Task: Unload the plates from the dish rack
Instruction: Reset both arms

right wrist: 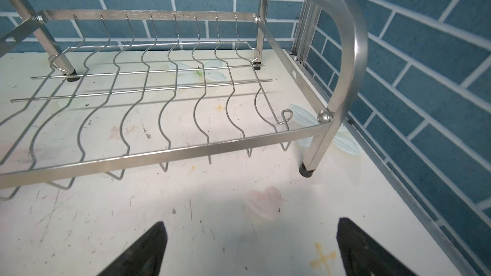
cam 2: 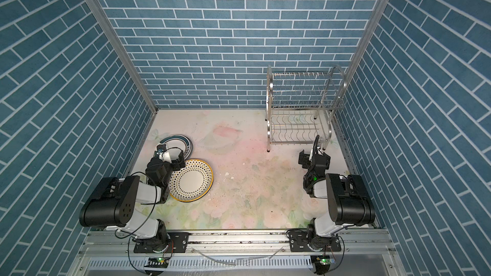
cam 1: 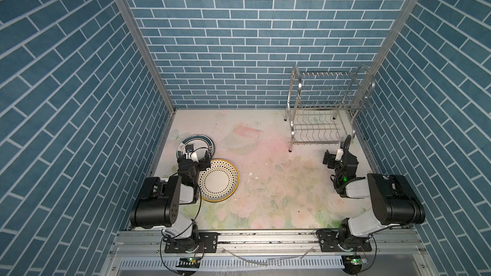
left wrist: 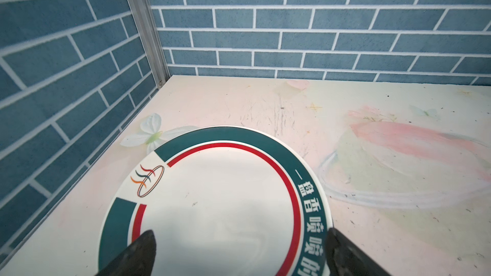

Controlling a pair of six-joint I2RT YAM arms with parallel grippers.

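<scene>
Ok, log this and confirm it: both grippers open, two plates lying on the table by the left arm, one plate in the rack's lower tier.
Wrong on the last point: the dish rack holds no plate; the right wrist view shows its lower tier bare. The rest stands: left gripper and right gripper open, teal-banded plate and dotted plate lying on the table by the left arm.

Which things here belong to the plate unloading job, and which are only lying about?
Job: dish rack, empty; teal-banded plate; dotted-rim plate, both lying on the tabletop.
Lying about: white chips; dark specks.
</scene>
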